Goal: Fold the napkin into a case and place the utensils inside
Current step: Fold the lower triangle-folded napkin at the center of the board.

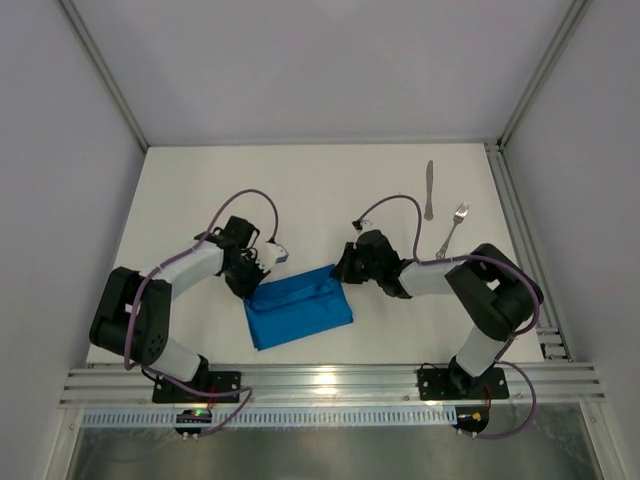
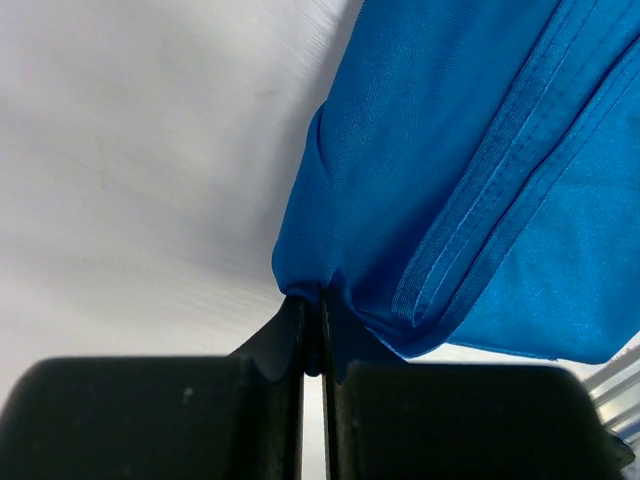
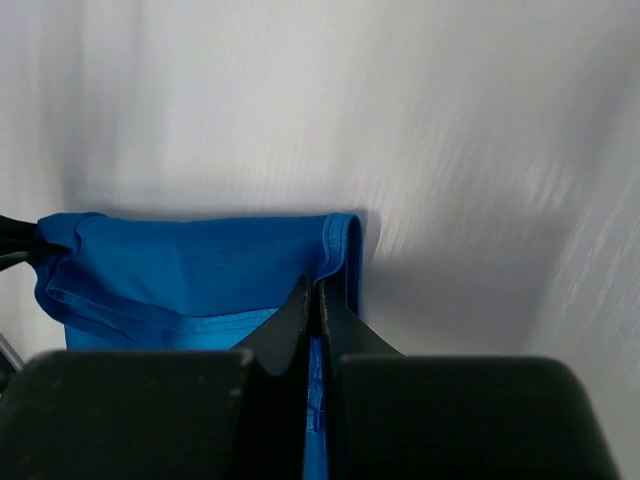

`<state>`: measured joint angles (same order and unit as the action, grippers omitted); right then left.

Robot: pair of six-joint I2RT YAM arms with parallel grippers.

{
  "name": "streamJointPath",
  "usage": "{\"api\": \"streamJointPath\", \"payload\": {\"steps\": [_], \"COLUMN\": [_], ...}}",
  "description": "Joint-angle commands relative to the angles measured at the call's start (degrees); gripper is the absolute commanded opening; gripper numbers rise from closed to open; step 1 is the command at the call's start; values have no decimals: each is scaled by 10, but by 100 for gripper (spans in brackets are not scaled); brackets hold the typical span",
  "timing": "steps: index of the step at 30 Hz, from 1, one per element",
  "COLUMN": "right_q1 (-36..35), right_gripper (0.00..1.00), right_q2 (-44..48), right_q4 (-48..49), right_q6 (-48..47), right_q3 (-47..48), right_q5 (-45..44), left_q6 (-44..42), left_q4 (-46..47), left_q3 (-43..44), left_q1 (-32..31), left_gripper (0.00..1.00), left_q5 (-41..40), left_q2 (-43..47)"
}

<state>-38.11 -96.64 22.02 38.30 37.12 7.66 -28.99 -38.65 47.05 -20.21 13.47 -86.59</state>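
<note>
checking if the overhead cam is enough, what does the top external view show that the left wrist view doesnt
Only top external: the slim silver metal knife and silver metal fork lying at the far right, apart from the bright blue folded cloth napkin, and the right gripper at its far right corner. Only left wrist: the left gripper shut on the cloth's corner, and the stitched hem. Both: the napkin and the white table.

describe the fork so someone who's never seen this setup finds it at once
Go to the far right corner of the white table, beyond the right arm. Of the two silver pieces there, the fork is the right-hand one, tilted, with tines, unlike the straight plain-bladed knife.
</note>
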Motion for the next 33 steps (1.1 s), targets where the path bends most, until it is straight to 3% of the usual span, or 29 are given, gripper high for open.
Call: {"api": "streamJointPath", "payload": {"steps": [1, 6, 8, 9, 12, 14, 21, 27, 33], "right_q1": [17, 44, 50, 49, 51, 50, 50, 51, 50], "right_gripper": [4, 4, 4, 4, 4, 4, 4, 4, 4], "right_q2": [-31, -71, -86, -96, -105, -106, -93, -73, -70], "right_q4": [19, -3, -14, -28, -37, -37, -26, -15, 0], "right_q6": [5, -14, -24, -29, -37, -34, -31, -26, -16], "right_q3": [50, 119, 158, 167, 186, 188, 161, 129, 109], "right_q5": [-7, -22, -19, -19, -27, -27, -19, -17, -12], "left_q6": [-12, -30, -41, -44, -53, -39, 4, -25, -41], "left_q4": [97, 135, 138, 140, 158, 163, 133, 153, 210], "left_q3": [30, 137, 167, 182, 188, 189, 156, 76, 42], "left_q1": [9, 47, 60, 62, 71, 82, 95, 2, -38], "left_gripper": [0, 3, 18, 33, 58, 63, 59, 47, 36], "left_q5": [-21, -34, -30, -31, -27, -19, 37, -52, -129], "left_q2": [-37, -129, -149, -156, -156, -137, -22, 0, -32]}}
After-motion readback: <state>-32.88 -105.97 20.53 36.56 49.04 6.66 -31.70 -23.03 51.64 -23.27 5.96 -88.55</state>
